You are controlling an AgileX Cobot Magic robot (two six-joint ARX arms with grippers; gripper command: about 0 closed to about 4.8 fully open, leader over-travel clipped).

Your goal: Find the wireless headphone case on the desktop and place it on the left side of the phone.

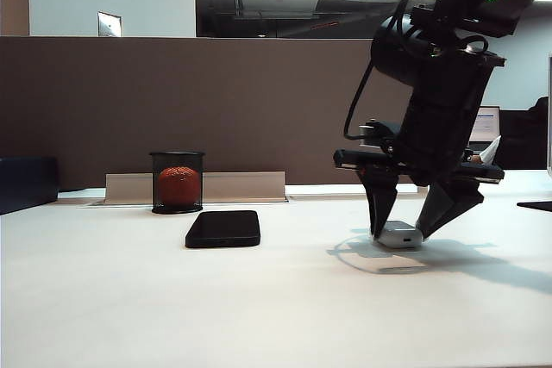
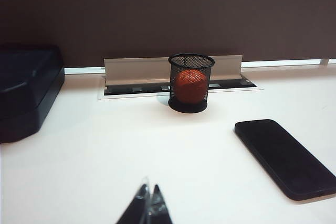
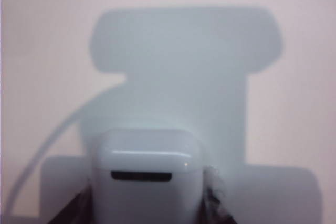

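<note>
The white wireless headphone case (image 1: 398, 233) lies on the desktop (image 1: 129, 299), well to the right of the black phone (image 1: 223, 228). My right gripper (image 1: 399, 234) points down over it, one finger against each side, closing on the case, which still rests on the surface. The right wrist view shows the case (image 3: 144, 182) with its dark slot between the right gripper's (image 3: 144, 214) fingers. My left gripper (image 2: 148, 190) hovers shut and empty above the desk, with the phone (image 2: 286, 157) off to one side of it. It does not appear in the exterior view.
A black mesh cup (image 1: 178, 183) holding an orange ball stands just behind the phone, by a grey cable slot (image 1: 233, 185). A dark box (image 1: 26, 183) sits at the far left against the brown partition. A laptop screen shows behind the right arm.
</note>
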